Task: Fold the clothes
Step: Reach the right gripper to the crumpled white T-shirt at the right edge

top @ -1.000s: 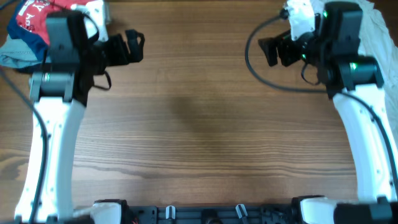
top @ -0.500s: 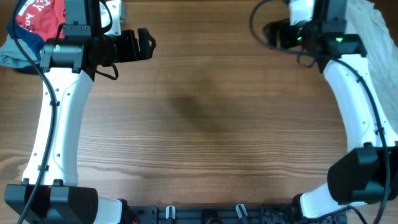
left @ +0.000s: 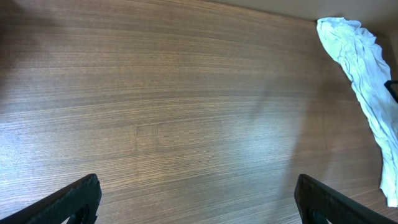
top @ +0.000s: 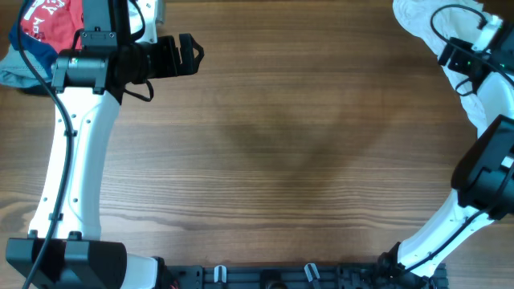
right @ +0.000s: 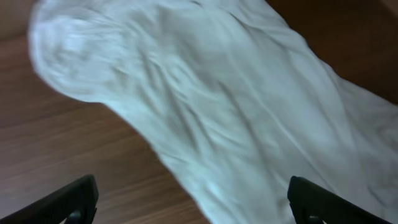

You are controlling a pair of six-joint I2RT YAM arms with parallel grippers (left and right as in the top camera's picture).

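Note:
The clothes (top: 412,14) are a crumpled white garment at the table's far right corner. No black print or label shows. In the left wrist view the garment (left: 364,74) lies as a long white strip at the upper right. In the right wrist view it (right: 211,106) fills most of the frame. My right gripper (top: 451,54) hovers over the garment's edge, and in its wrist view the jaws (right: 193,200) are open and hold nothing. My left gripper (top: 190,56) is open and empty over bare wood at the far left, its jaws (left: 199,200) spread wide.
A pile of other clothes, red (top: 44,18) and blue-grey (top: 18,72), lies at the far left corner behind my left arm. The wooden table (top: 265,160) stretches between the arms. A black rail (top: 265,277) runs along the near edge.
My right arm has swung to the right and down, from right of the table's middle to over the white garment. My left arm moved a little and is now still.

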